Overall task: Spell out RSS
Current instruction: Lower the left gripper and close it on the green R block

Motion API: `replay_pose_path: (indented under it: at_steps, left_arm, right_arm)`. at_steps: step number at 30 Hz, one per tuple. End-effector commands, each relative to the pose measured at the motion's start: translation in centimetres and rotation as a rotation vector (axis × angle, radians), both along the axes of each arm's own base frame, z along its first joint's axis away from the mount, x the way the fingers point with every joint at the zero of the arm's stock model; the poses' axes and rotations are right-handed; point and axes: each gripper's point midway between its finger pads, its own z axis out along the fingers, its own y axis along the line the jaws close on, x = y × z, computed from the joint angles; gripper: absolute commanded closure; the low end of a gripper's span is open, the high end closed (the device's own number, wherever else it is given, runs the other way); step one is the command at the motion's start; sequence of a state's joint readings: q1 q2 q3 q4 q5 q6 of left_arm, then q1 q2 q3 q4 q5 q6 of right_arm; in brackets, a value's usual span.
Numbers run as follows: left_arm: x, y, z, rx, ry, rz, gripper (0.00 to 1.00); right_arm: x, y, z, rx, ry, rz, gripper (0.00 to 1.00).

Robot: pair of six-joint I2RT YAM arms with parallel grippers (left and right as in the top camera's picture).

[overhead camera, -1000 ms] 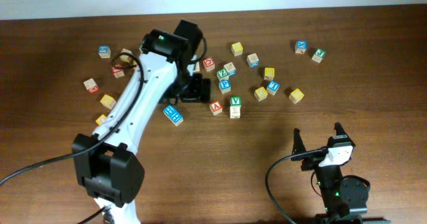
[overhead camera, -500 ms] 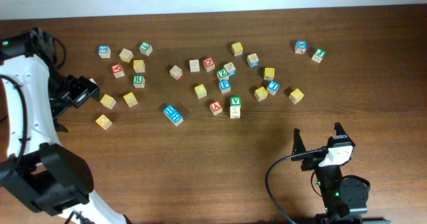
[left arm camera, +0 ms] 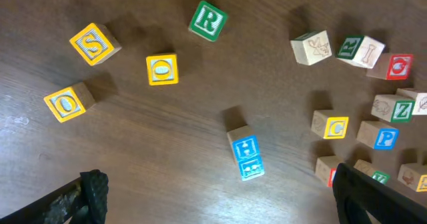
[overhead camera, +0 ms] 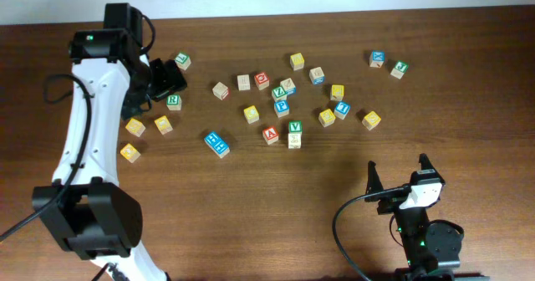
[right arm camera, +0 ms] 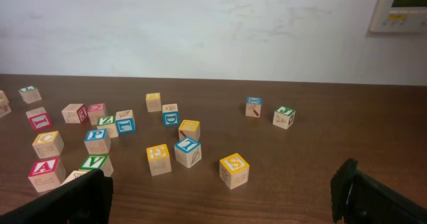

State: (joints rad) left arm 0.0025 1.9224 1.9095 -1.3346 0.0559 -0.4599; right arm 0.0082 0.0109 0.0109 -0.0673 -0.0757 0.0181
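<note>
A green R block (overhead camera: 173, 100) lies at the left of the table and shows near the top of the left wrist view (left arm camera: 207, 21). A yellow S block (left arm camera: 95, 43) lies left of it, also in the overhead view (overhead camera: 135, 127). A second yellow S block (right arm camera: 234, 169) lies at the right of the scatter, also in the overhead view (overhead camera: 371, 120). My left gripper (overhead camera: 164, 79) hangs open and empty (left arm camera: 217, 187) above the table, just up-left of the R block. My right gripper (overhead camera: 397, 174) rests open and empty (right arm camera: 220, 194) at the front right.
Two yellow O blocks (left arm camera: 162, 69) (left arm camera: 65, 103) lie near the S. A blue H block (overhead camera: 216, 144) lies in front of the middle. Several more letter blocks are scattered across the back middle, around a green V block (overhead camera: 294, 127), out to a blue block (overhead camera: 378, 58).
My left arm swung from the table's middle out to the far left, then back up to the upper left over the R block. No block visibly moved. The right arm stayed still.
</note>
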Motion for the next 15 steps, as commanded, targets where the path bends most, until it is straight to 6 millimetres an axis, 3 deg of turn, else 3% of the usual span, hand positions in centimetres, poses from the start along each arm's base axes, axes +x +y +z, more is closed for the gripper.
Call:
replay_pose_path:
  at_steps: [1,7,10,15]
  left_arm:
    - [-0.1,-0.3,1.2,-0.014,-0.032,-0.022,0.01]
    - [1.7,-1.1,1.7,0.011,-0.115,-0.116,0.01]
    - [4.0,-0.7,2.4,0.040,-0.211,-0.108,0.01]
    - [3.9,-2.7,2.1,0.074,-0.213,-0.268,0.01]
  right_arm:
    - [0.0,0.1,-0.3,-0.007,0.004,0.004,0.02]
    - [0.0,0.1,-0.3,-0.007,0.004,0.004,0.02]
    - [0.0,0.1,-0.3,-0.007,0.004,0.004,0.02]
    - [0.0,0.1,-0.3,-0.007,0.004,0.004,0.02]
